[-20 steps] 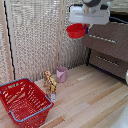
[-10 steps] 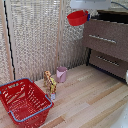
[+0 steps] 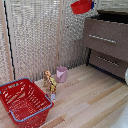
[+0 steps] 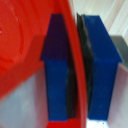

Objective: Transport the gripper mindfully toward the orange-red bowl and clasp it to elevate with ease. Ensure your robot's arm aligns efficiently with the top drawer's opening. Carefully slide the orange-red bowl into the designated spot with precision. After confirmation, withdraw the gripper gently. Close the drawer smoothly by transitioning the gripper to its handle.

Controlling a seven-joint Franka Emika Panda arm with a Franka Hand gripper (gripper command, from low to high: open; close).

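Observation:
The orange-red bowl hangs high at the top edge of the exterior view, above and just left of the top drawer. The gripper shows there only as a dark-blue finger beside the bowl; the white hand is cut off. In the wrist view the gripper is shut on the bowl, its rim pinched between the two blue fingers. The top drawer stands pulled out, with its dark opening showing behind the front. Its silver handle runs across the front.
A shorter brown drawer front sits below the top drawer. On the wooden floor stand a red wire basket, a pink cup and a small yellowish toy. A slatted wall backs the scene.
The bowl has risen steadily in the gripper to the top of the exterior view. The white hand has moved out of frame.

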